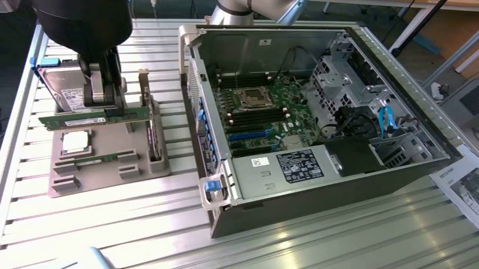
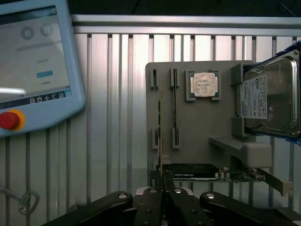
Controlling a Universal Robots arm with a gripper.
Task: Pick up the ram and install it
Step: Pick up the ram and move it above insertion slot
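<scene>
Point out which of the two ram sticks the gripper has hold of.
The held ram, the one farther from the hard drive, pinched in the gripper; the other ram sits in the tray beside the processor.

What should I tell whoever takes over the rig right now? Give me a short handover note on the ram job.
Gripper: shut on the ram, gripping it near its middle.
The ram: held level above the grey holder tray at the exterior view's left; it looks lifted out of its slot.
Second ram: sits in the tray, next to the processor chip.
Done: the pick-up.
Left: the install. The ram is not yet over the open computer case or its motherboard.
</scene>
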